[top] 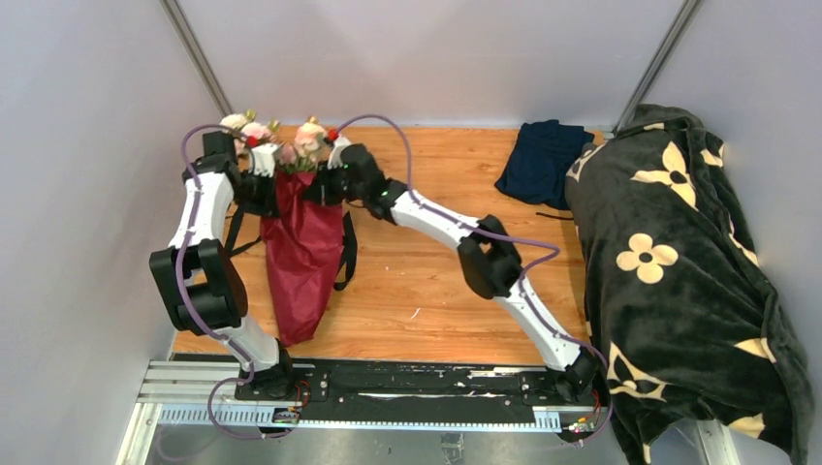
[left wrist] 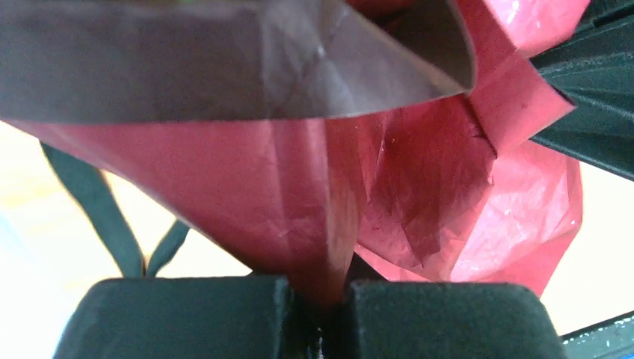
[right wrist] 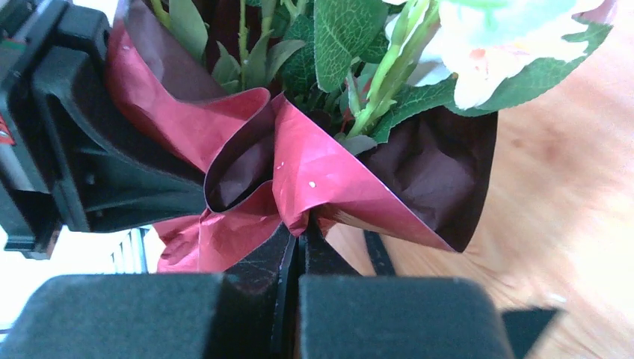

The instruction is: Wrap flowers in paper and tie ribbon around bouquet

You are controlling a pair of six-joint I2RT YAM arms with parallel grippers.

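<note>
Nearest the lens, the black mounting rail (top: 417, 383) runs along the near edge of the wooden tabletop (top: 436, 300) and carries both arm bases. On the left, the left gripper (top: 262, 189) reaches to the upper left edge of the paper (top: 305, 262). Its wrist view shows the jaws pressed together on a fold of the red sheet, which comes down between the two dark fingers (left wrist: 187, 318). The paper forms a long burgundy cone lying on the tabletop, narrow end toward the arms and wide mouth at the far side. The flowers (top: 291, 145), pale pink and cream with green leaves, stick out of that mouth. The ribbon (top: 347, 257) lies under the cone, with black loops showing on either side of it. The right gripper (top: 322, 186) meets the cone's upper right edge, closed tight, a crease of the paper pinched at its fingertips just below the leaves. Farther right, well apart, lies a folded navy cloth (top: 543, 160). Beside it, a dark blanket (top: 679, 262) with cream flower shapes covers the right side.
</note>
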